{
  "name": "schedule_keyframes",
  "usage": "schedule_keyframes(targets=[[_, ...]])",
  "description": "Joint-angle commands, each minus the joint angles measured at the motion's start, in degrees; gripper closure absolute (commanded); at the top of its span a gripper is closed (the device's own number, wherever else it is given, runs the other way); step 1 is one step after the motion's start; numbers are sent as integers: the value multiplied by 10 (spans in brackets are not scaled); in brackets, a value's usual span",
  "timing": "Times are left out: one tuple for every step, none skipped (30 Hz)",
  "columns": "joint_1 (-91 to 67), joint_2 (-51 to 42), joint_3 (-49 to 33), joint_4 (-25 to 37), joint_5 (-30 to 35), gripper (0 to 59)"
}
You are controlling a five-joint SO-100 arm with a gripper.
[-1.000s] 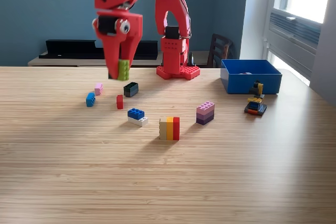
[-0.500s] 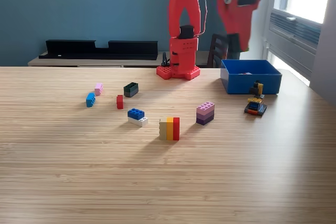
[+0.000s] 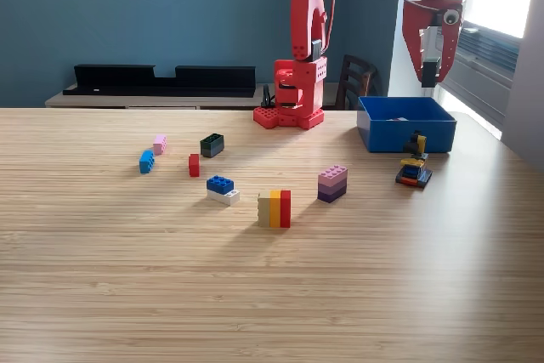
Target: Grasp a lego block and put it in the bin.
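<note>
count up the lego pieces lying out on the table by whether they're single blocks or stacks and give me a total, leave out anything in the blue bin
Single blocks: 4 (light blue, pink, red, black)
Stacks of joined blocks: 4 (blue on white, cream-orange-red, pink-purple, multicoloured one by the bin)
Total: 8

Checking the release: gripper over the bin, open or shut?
Shut. The gripper hangs above the bin with its jaws closed on a block. The bin's contents cannot be made out.
</note>
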Motion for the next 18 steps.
schedule_keyframes(targets=[[-22, -41, -74, 23, -6, 586], [-22, -53, -91, 31, -7, 584], [-22, -62, -105, 38, -10, 560], [-21, -72, -119, 43, -13, 501], [-21, -79, -128, 47, -18, 433], [-21, -86, -134, 49, -21, 359], [-21, -92, -138, 52, -23, 291], [-21, -97, -142, 54, -25, 252], [-21, -100, -146, 57, -26, 224], [-20, -104, -149, 60, -28, 201], [-19, -105, -151, 64, -32, 196], [-19, -105, -152, 68, -36, 201], [-18, -105, -153, 69, -40, 218], [-17, -104, -153, 70, -40, 252], [-12, -99, -153, 70, -40, 294], [-6, -99, -153, 70, -40, 337], [2, -98, -153, 70, -38, 379], [12, -98, -153, 70, -34, 427]])
